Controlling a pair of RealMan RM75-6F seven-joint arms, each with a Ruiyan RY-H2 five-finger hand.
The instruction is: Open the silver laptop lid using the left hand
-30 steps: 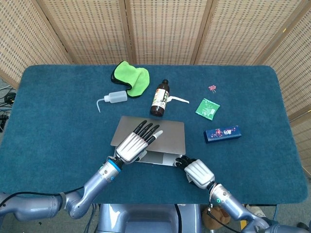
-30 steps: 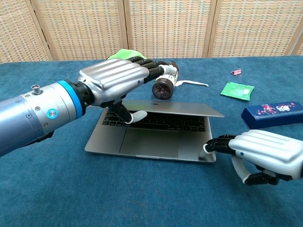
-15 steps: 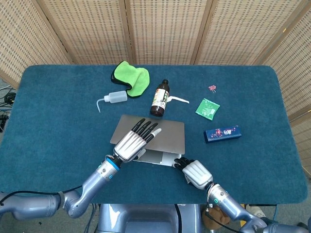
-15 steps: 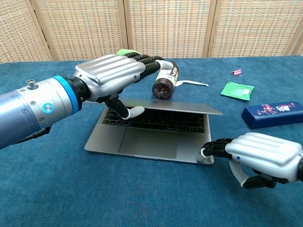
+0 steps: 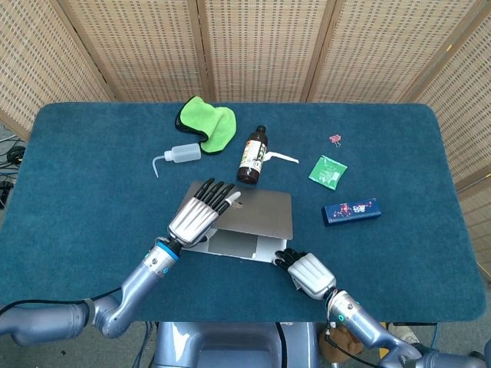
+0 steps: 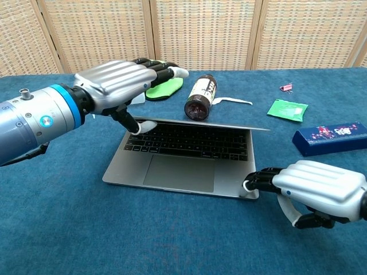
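Both hands have ribbed silver back plates and black fingers tipped in white, the left hand [image 6: 117, 83] and the right hand [image 6: 317, 184] alike. The left forearm [image 6: 28, 129] is a smooth silver-grey cylinder ringed by a blue band at the wrist, with a small round blue mark and a metal stud.

- The left hand [image 5: 197, 216] covered the laptop [image 5: 247, 224] lid's left corner from above.
- The pink clip [image 5: 335, 139] was too small to identify.
- Both forearms ran off the side edges.
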